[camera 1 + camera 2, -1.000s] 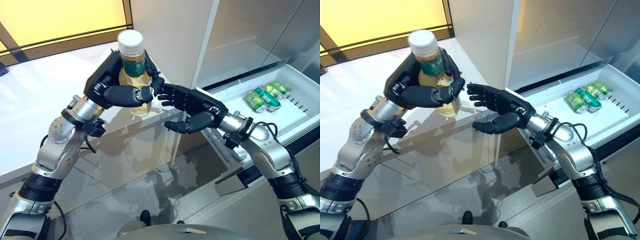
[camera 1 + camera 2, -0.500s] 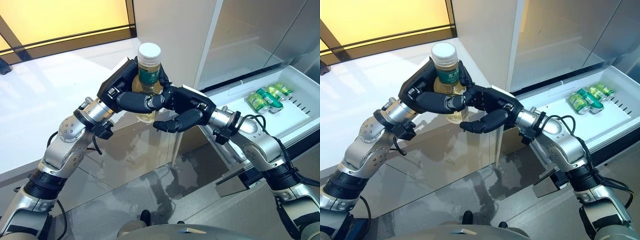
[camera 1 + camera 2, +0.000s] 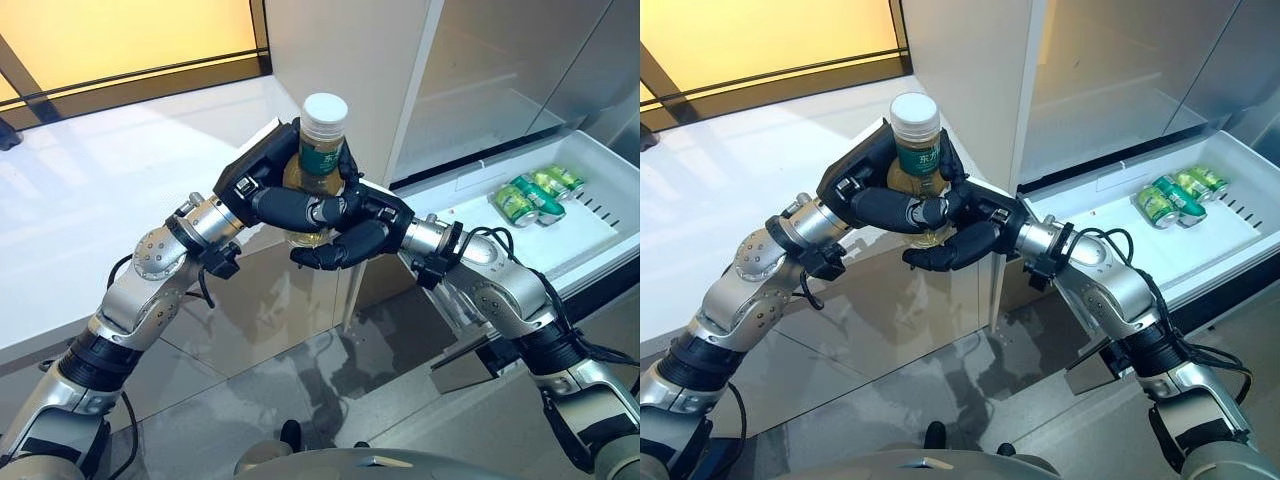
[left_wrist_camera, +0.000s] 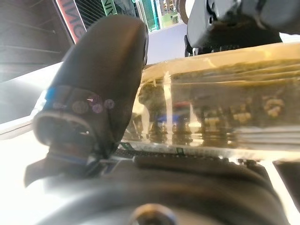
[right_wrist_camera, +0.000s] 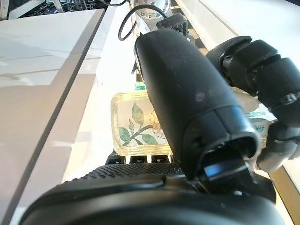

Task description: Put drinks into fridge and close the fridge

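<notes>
A drink bottle (image 3: pixel 322 145) with a white cap, green label and yellow liquid stands upright in the air in front of the fridge's white side. My left hand (image 3: pixel 268 188) is shut on it, thumb across the front and fingers behind. My right hand (image 3: pixel 378 214) comes in from the right and reaches, still open, round the bottle's lower part, its thumb (image 5: pixel 187 93) curled under and across the bottle (image 5: pixel 133 131). In the left wrist view the bottle (image 4: pixel 215 112) lies across the palm beside the thumb (image 4: pixel 93 93).
An open white fridge drawer (image 3: pixel 590 240) at the right holds several green cans (image 3: pixel 530 195). The fridge's white wall (image 3: pixel 340 60) stands right behind the hands. A white counter (image 3: pixel 80 200) stretches to the left, with glossy floor below.
My left hand carried the bottle rightward and slightly down. My right hand moved left to meet it and its open thumb and fingers came round the bottle's lower part.
</notes>
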